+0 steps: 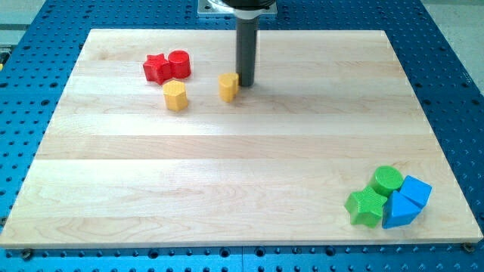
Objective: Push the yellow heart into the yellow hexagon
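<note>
Nearest the camera, at about four o'clock on the wooden tabletop (227, 166), a tight cluster sits out of the way: a green star-like block (366, 206), a green cylinder (387, 180) just behind it, and two blue blocks (405, 201), whose shapes look like a wedge and a cube, pressed against each other. They lie well apart from the job and need no attention. The wide middle of the board holds nothing that would hinder a slide. Farther back, near eleven o'clock, the yellow hexagon (175, 95) stands alone, with a red star-like block (156, 69) and a red cylinder (179, 63) touching each other just behind it. The yellow heart (228, 86) sits near twelve o'clock, to the three o'clock side of the hexagon with a clear gap between them. My tip (246, 82) rests right beside the heart at its three o'clock side, seemingly touching it; this arm carries no hand, so there is nothing to call spread or pinched, only the rod. That placement makes sense: with the rod on the side opposite the target, a push toward nine o'clock should drive the heart straight at the hexagon. I judge the push is about to begin, and the line should stay slightly toward the camera so the heart does not drift into the red pair.
</note>
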Robot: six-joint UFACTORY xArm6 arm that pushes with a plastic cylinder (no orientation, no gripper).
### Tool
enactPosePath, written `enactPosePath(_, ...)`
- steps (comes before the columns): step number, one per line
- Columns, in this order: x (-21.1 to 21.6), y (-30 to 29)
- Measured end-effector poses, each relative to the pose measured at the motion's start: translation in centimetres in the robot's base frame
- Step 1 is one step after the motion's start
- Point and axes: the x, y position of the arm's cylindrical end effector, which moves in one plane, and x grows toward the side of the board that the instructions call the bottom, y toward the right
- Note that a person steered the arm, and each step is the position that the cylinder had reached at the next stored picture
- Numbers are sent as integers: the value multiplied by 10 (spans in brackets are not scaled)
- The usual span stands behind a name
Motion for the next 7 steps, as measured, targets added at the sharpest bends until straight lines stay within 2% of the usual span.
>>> enactPosePath(2, 15, 60)
enactPosePath(3, 21, 15)
enactPosePath(5, 23, -38)
enactPosePath(6, 32, -47)
enactPosePath(7, 48, -11)
